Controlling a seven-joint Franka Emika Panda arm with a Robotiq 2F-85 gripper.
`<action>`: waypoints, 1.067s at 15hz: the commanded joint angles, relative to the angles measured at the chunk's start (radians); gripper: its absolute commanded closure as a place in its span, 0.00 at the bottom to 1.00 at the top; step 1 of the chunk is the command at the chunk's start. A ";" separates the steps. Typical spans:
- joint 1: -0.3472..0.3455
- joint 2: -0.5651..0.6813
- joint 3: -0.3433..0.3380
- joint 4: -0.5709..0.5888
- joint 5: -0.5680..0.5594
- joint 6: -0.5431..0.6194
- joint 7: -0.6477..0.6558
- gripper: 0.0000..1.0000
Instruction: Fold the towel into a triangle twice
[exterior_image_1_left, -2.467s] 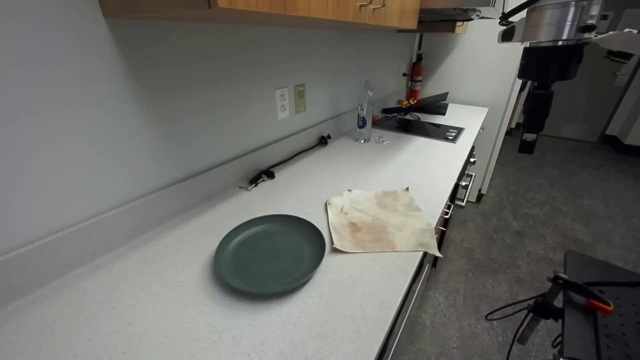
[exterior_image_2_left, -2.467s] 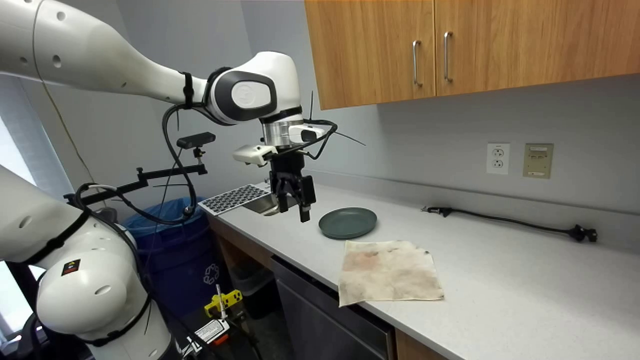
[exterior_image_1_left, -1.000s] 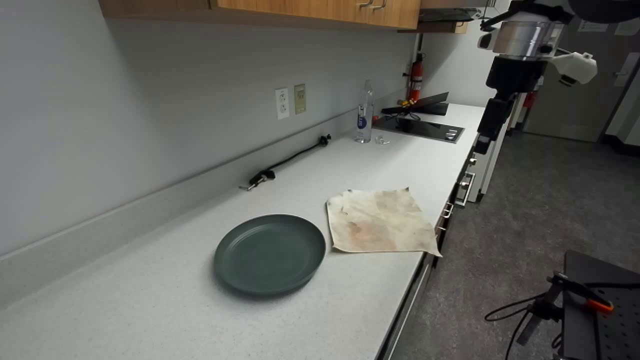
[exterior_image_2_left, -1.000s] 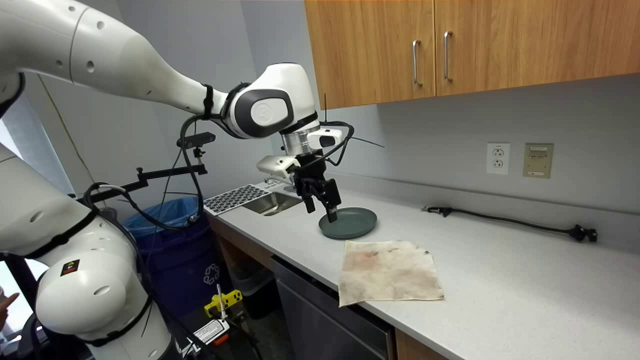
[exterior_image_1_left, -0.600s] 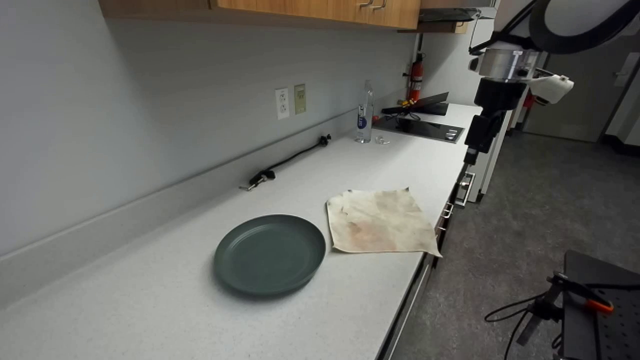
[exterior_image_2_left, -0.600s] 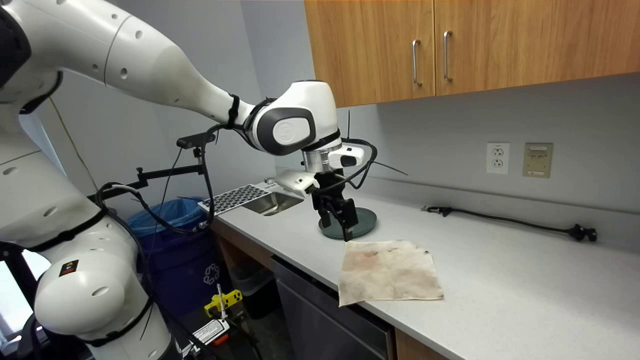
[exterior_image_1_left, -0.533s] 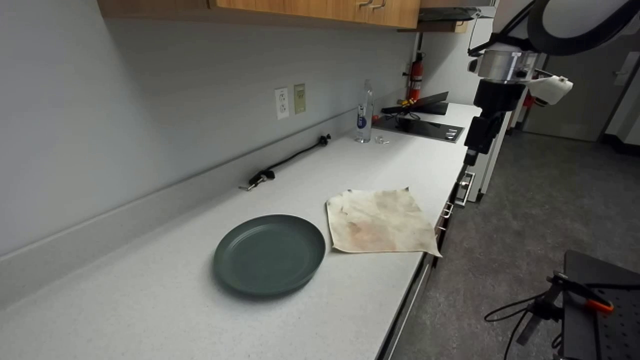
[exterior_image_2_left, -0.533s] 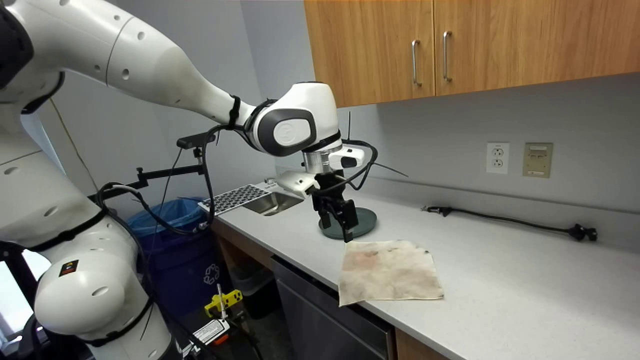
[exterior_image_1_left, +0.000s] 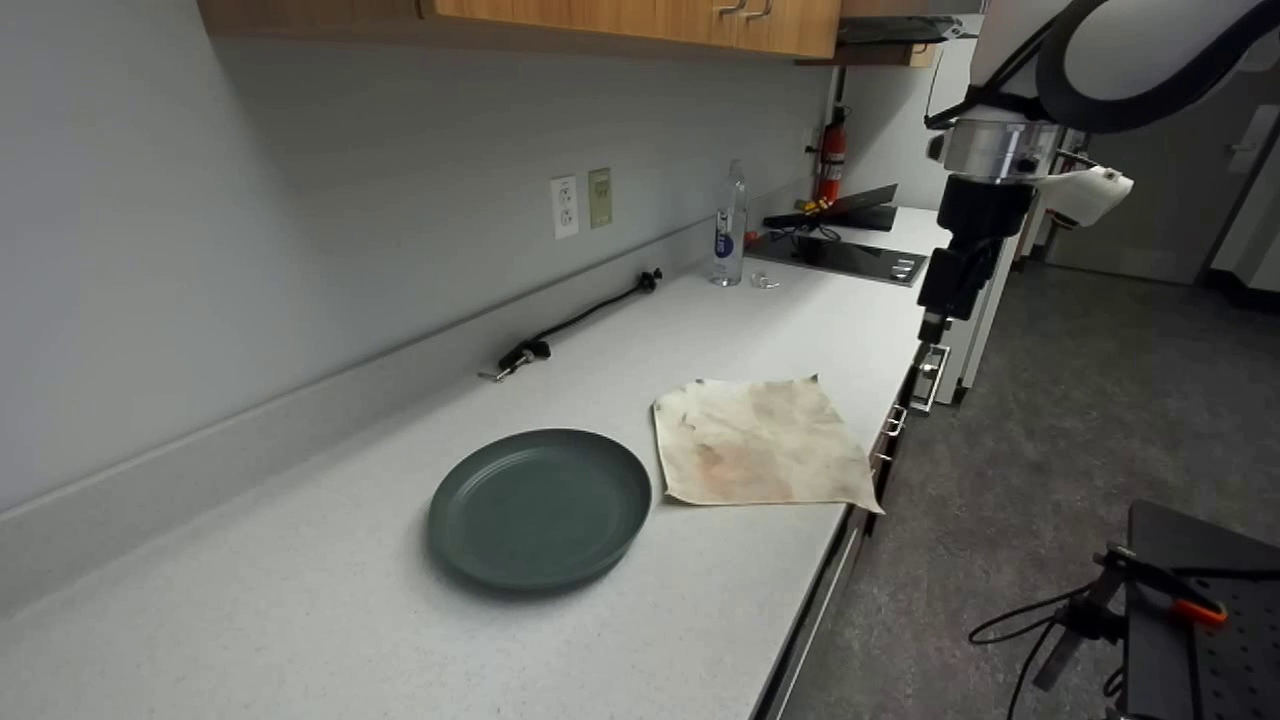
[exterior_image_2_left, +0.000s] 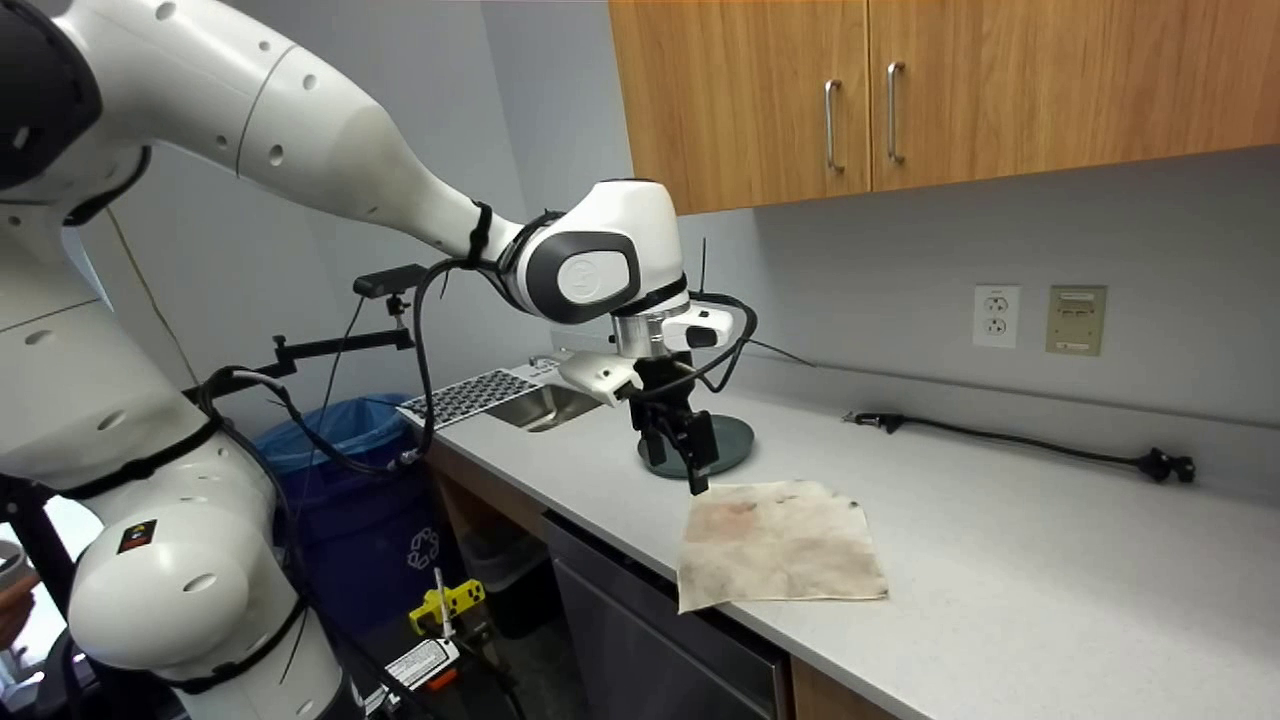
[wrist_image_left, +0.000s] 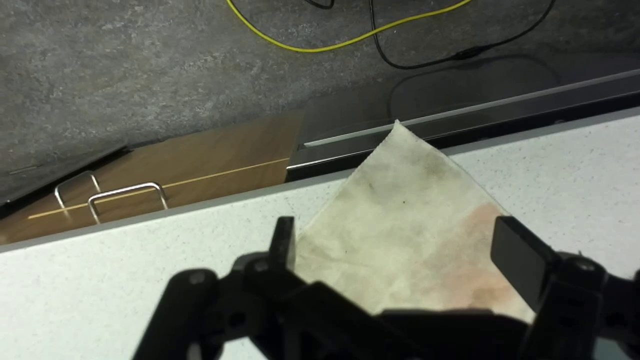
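- A speckled white counter (exterior_image_1_left: 250, 620) runs along a gray wall (exterior_image_1_left: 330, 200) in both exterior views, wood cabinets (exterior_image_2_left: 735, 110) mounted above it.
- We find the towel (exterior_image_1_left: 760, 445), cream with pinkish-brown stains, spread on the counter just right of and below center in an exterior view, one corner jutting past the front edge.
- A dark green plate (exterior_image_1_left: 540, 510) lies just beside the towel, lower center of the same frame.
- In the wrist view, we see the gripper (wrist_image_left: 402, 247) with its jaws standing wide apart, one left of center and one at lower right, the towel visible between them.
- We see the white arm (exterior_image_2_left: 330, 140) span an exterior view from upper left to center, the gripper at its end pointing down and partly hiding the plate.
- Farther back, we spot an upright clear bottle (exterior_image_1_left: 730, 230), a black cooktop (exterior_image_1_left: 835, 257) and a fire extinguisher (exterior_image_1_left: 832, 165), upper right of center in an exterior view.
- A yellow cable (wrist_image_left: 320, 49) curves across the floor (wrist_image_left: 150, 75) at the top of the wrist view.
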 joint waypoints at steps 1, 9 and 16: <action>-0.022 0.156 -0.007 0.085 0.021 0.085 0.039 0.00; -0.061 0.435 -0.013 0.309 0.070 0.138 0.023 0.00; -0.094 0.612 -0.019 0.460 0.074 0.136 0.028 0.00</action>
